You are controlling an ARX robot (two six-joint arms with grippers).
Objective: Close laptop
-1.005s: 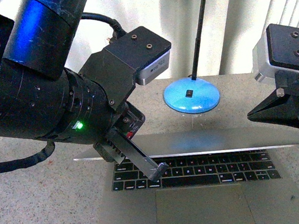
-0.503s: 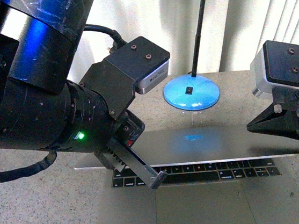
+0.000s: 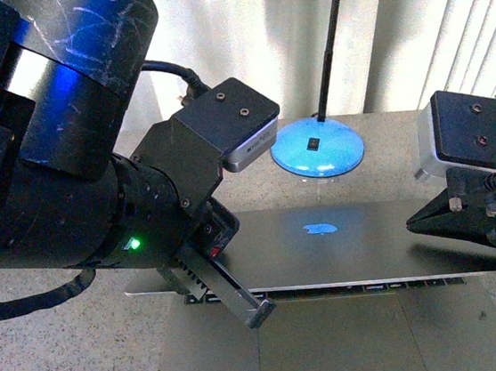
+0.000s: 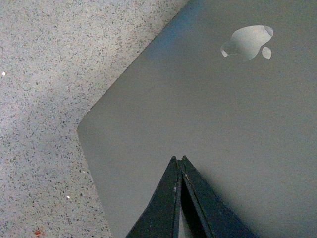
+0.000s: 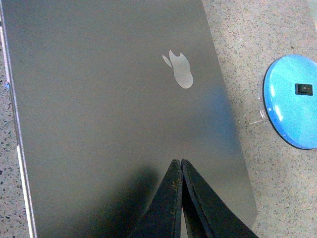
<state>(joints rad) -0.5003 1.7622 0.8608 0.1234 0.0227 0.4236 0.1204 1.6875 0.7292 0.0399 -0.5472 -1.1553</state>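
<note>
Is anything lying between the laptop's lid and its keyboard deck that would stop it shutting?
Nothing visible does. The laptop has its lid low over a bare deck. The left gripper and right gripper, both shut, are on the lid's outer side.

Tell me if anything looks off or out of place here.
Nothing stands out. The laptop is nearly shut, a thin strip of keys showing; the left gripper and right gripper are shut over it; the blue lamp base stands behind.

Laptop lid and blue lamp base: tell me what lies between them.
Only a bare strip of speckled tabletop lies between the laptop lid and the blue lamp base. The front view shows it, and the two stand apart.
</note>
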